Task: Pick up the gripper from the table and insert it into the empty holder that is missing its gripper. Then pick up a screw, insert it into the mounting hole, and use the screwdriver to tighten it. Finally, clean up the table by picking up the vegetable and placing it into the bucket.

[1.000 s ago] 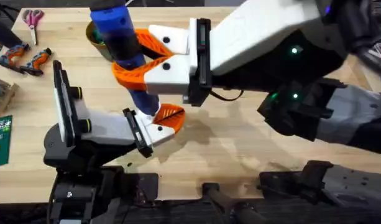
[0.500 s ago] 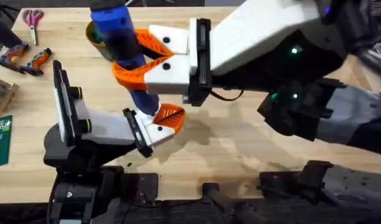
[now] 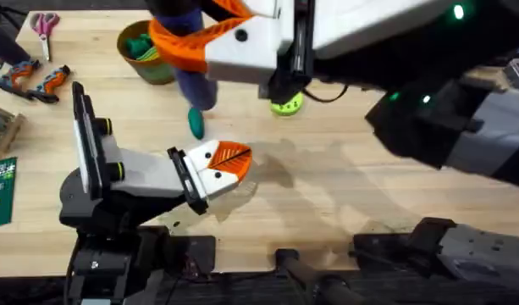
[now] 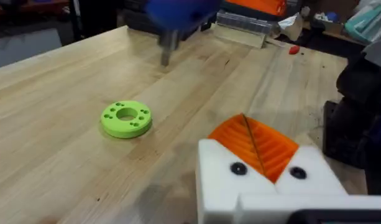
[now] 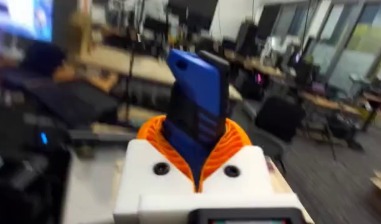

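The right end effector (image 3: 204, 38) grips the screwdriver (image 5: 196, 109) above the bench (image 3: 344, 178). The left end effector (image 3: 229, 161) sits clenched on nothing, near the vegetable (image 3: 195, 123).

White hands (image 3: 215, 169), orange ribbed pads (image 4: 255, 143), black arms.

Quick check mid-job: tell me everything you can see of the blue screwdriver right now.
The screwdriver is a blue pen-shaped body with a darker panel on one face and a thin metal tip. It looks like plastic. The right hand holds it clamped between orange ribbed pads, lifted off the wooden table. In the overhead view it hangs tip-down near the olive-green bucket, above the small dark green vegetable. Nothing else touches it.
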Robot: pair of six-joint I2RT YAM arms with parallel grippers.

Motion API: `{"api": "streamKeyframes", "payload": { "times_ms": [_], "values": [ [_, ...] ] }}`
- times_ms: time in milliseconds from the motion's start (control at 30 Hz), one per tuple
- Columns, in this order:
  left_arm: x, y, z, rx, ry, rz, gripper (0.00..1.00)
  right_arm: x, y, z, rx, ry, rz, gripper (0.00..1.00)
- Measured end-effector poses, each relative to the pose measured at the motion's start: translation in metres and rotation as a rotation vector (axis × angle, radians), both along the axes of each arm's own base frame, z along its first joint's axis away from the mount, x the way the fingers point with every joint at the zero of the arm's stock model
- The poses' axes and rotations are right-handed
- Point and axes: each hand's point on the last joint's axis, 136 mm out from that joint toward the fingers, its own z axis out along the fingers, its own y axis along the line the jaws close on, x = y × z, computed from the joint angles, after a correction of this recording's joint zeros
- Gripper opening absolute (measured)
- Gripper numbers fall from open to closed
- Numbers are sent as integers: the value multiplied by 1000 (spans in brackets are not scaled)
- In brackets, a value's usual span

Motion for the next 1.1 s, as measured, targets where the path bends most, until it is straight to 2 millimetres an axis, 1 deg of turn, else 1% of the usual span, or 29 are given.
{"api": "streamKeyframes", "payload": {
  "times_ms": [100, 200, 267, 367, 433, 567, 633, 767, 933, 1000, 1100],
  "values": [
    [0, 0, 0, 0, 0, 0, 4, 23, -6, -19, -110, -29, -57, 28],
    [0, 0, 0, 0, 0, 0, 4, 57, -24, -38, -214, -64, -163, 28],
    [0, 0, 0, 0, 0, 0, 4, 84, -44, -47, -276, -100, -268, 28],
    [0, 0, 0, 0, 0, 0, 4, 120, -74, -59, -363, -162, -425, 28],
    [0, 0, 0, 0, 0, 0, 4, 143, -99, -72, -449, -202, -539, 28],
    [0, 0, 0, 0, 0, 0, 4, 179, -142, -97, -621, -286, -714, 28],
    [0, 0, 0, 0, 0, 0, 4, 196, -159, -108, -694, -332, -773, 28],
    [0, 0, 0, 0, 0, 0, 4, 226, -190, -144, -864, -394, -849, 28],
    [0, 0, 0, 0, -1, 2, 4, 258, -222, -195, -1045, -397, -867, 28],
    [1, 0, 0, 0, -1, 4, 4, 271, -234, -212, -1095, -388, -870, 28],
    [1, 0, 0, 1, -1, 5, 4, 292, -252, -228, -1142, -373, -882, 28]
  ]
}}
